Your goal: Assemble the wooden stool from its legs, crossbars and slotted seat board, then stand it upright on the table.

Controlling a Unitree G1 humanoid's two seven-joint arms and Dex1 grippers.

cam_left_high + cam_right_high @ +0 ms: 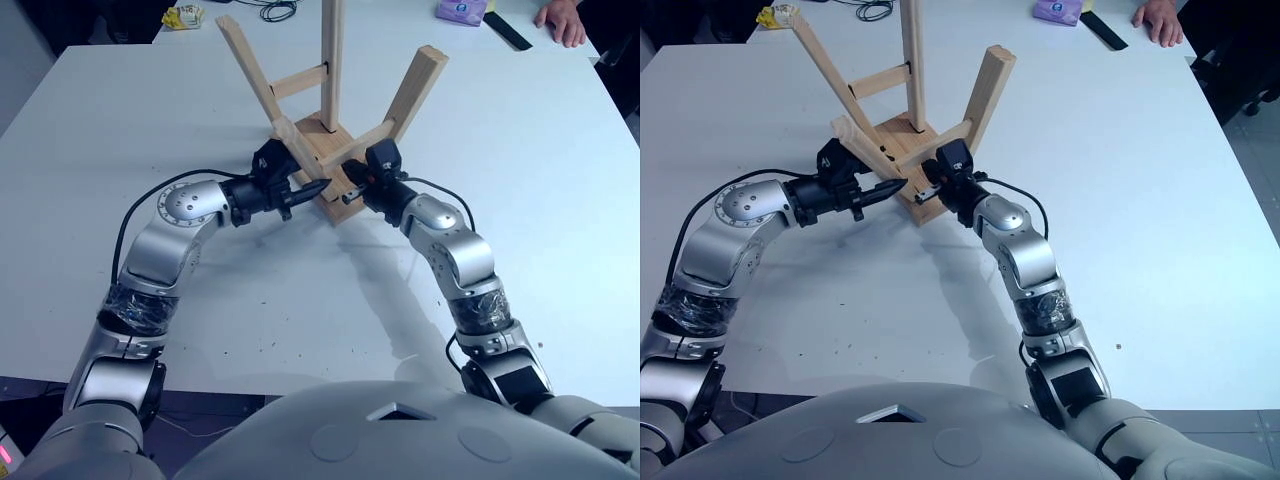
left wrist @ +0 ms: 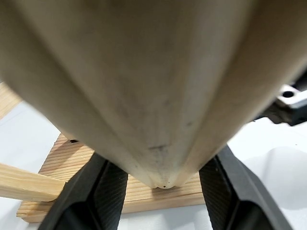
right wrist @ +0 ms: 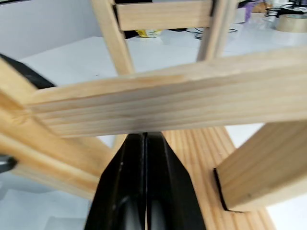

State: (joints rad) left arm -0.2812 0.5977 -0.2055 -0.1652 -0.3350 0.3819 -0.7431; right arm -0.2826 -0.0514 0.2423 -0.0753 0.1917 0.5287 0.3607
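From the head camera, the wooden stool (image 1: 330,100) stands upside down at the far middle of the white counter (image 1: 120,130). Its slotted seat board (image 1: 318,150) lies flat and its legs splay upward, joined by a crossbar (image 1: 300,82). The left claw (image 1: 312,188) points in from the left at the seat board's near edge, around the near left-hand leg (image 1: 255,70). The right claw (image 1: 350,193) meets the near corner of the board from the right, so the two claws sit close together. A purple packet (image 1: 462,10) lies well apart at the far edge. In the left wrist view, a blurred wooden leg crosses very near the lens. The claw's dark fingers (image 2: 103,191) are partly open on either side of it above the board. They seem to straddle the leg, though whether the pads press on the wood cannot be told. In the right wrist view, the right claw's fingers (image 3: 129,191) are pressed flat together with nothing between them. They lie on or just over the grooved board, beneath a crossbar (image 3: 168,103) and beside a leg base (image 3: 254,167).
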